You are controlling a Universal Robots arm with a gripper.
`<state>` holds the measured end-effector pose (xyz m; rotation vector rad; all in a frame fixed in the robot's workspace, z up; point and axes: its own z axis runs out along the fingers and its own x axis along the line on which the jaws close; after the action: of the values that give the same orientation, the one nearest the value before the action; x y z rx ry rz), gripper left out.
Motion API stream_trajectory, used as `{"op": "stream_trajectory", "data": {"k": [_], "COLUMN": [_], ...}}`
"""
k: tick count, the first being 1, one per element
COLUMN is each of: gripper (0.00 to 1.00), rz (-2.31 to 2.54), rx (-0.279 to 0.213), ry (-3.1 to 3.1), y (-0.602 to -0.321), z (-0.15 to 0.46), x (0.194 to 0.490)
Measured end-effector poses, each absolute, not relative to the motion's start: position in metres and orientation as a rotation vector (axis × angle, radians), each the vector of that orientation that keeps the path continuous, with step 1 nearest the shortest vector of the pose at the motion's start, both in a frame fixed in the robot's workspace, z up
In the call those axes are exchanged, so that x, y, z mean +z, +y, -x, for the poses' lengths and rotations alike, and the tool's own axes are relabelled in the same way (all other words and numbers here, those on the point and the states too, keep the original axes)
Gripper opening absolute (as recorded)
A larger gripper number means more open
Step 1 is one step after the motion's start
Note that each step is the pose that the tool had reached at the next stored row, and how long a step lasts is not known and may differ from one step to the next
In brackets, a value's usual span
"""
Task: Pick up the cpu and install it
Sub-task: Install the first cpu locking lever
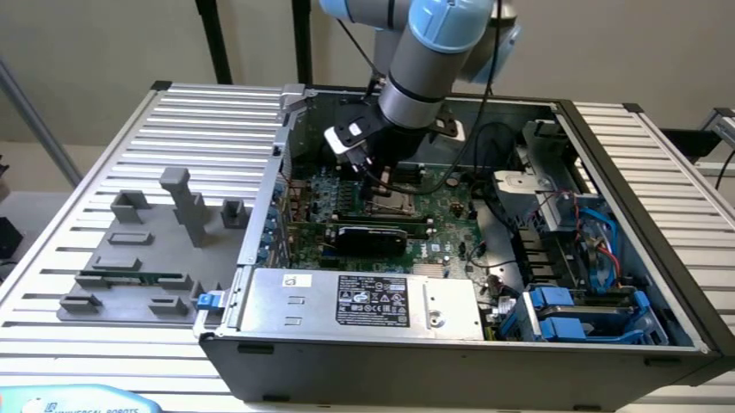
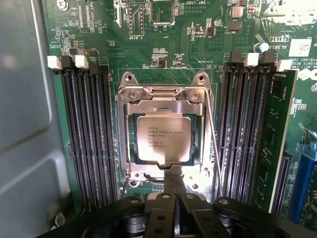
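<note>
Since my gripper is clenched shut on nothing, just beside the edge of the socket, the pick looks done: the cpu lies flat inside the socket on the motherboard. Whether the latch lever is locked, I cannot tell.

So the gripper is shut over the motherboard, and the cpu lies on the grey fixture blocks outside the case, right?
No: the wrist view shows the cpu in the socket on the motherboard. The gripper is indeed shut.
</note>
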<state>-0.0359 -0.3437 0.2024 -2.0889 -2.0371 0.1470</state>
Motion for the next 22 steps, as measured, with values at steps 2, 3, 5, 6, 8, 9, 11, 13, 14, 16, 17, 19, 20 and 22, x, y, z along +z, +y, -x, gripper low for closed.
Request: {"op": "stream_trajectory", "data": {"k": [2, 3, 5, 6, 8, 9, 11, 13, 14, 16, 17, 19, 20, 22], "gripper": [0.11, 0.11, 0.11, 0.11, 0.11, 0.11, 0.11, 0.11, 0.11, 0.11, 0.11, 0.11, 0.11, 0.11], "rz": [2.087, 2.086, 2.083, 2.081, 2.078, 2.077, 2.076, 2.076, 2.075, 2.075, 2.074, 2.073, 2.072, 2.072], "rx": [0.15, 0.151, 0.152, 0.153, 0.154, 0.155, 0.156, 0.155, 0.155, 0.154, 0.153, 0.151, 0.15, 0.149], "ry": [-2.035, -2.034, -2.031, -2.03, -2.027, -2.026, -2.025, -2.024, -2.024, -2.024, -2.024, -2.023, -2.023, -2.022], "y": [-0.344, -0.344, -0.344, -0.344, -0.344, -0.344, -0.344, -0.345, -0.345, -0.346, -0.346, -0.347, -0.348, -0.348], "z": [0.036, 0.036, 0.036, 0.036, 0.036, 0.036, 0.036, 0.036, 0.037, 0.04, 0.042, 0.047, 0.05, 0.056], "x": [0.2, 0.199, 0.199, 0.198, 0.2, 0.203, 0.209, 0.215, 0.218, 0.223, 0.224, 0.227, 0.228, 0.229]}}
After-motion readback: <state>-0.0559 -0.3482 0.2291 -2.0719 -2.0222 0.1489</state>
